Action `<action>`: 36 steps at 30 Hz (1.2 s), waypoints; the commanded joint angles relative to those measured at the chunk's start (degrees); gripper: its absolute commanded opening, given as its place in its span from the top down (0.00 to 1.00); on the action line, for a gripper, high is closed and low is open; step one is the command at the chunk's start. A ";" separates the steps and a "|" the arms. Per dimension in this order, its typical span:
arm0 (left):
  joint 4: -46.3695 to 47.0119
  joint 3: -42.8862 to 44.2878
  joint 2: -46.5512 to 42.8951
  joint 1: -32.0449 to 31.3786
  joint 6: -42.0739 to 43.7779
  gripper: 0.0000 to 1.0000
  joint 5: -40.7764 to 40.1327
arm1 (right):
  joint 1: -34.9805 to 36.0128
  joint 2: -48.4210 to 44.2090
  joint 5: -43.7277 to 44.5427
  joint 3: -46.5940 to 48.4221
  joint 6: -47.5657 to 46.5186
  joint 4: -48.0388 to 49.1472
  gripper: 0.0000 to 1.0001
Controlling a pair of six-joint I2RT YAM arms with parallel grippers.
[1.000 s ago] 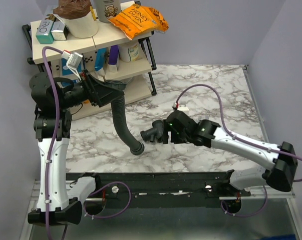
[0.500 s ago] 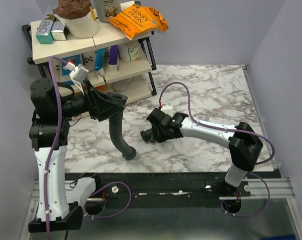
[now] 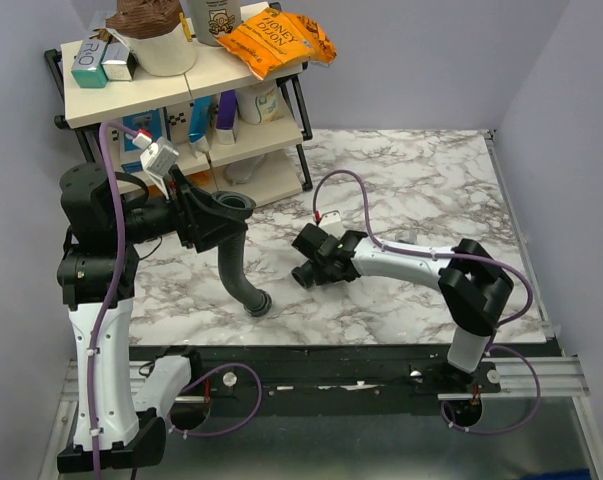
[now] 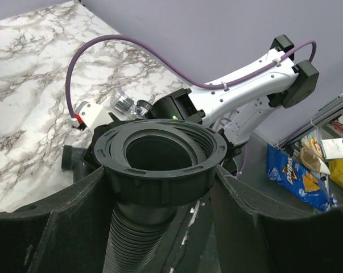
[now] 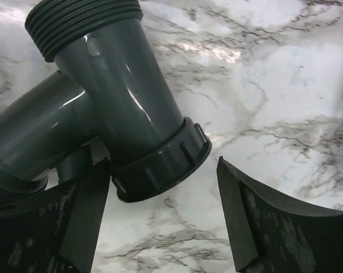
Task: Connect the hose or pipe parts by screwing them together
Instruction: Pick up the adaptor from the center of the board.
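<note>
The black ribbed hose [image 3: 233,262] hangs from its wide collar [image 4: 160,165], which my left gripper [image 4: 158,170] is shut on, mouth facing up. Its lower collar end [image 3: 258,303] rests on the marble table. The dark grey branched pipe fitting [image 5: 120,96] lies on the table with a threaded mouth [image 5: 83,23] and a black ring nut [image 5: 160,162] on one branch. My right gripper [image 5: 162,161] stands open round that nut: the left finger [image 5: 86,210] is beside the fitting, and the right finger [image 5: 239,216] is well apart from it. From above, the fitting [image 3: 306,272] sits just right of the hose.
A wooden shelf rack [image 3: 171,85] with bottles, boxes and an orange snack bag [image 3: 276,38] stands at the back left, close behind my left arm. A black rail [image 3: 321,365] runs along the table's near edge. Purple cables loop over both arms.
My right arm has folded in, and its gripper has turned and moved down around the fitting. The left arm has dropped slightly, and the hose's lower end has slid left on the table.
</note>
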 commanded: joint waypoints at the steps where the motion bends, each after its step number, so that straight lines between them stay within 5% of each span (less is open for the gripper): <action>1: 1.13 -1.27 -0.33 0.45 0.52 1.00 2.07 | -0.33 -4.18 6.71 -6.14 -1.64 -3.07 0.16; 10: 4.20 -3.03 -0.24 0.45 -0.62 1.00 2.68 | -2.62 -9.11 10.32 -4.94 0.29 -12.38 0.13; 22: 5.70 -4.26 -1.12 0.36 -1.50 1.00 3.13 | -2.53 -3.32 1.62 10.08 4.51 -19.59 0.12; 36: 8.43 -5.58 -1.30 0.27 -3.00 1.00 3.12 | -1.92 3.98 -6.64 11.33 10.49 -17.05 0.34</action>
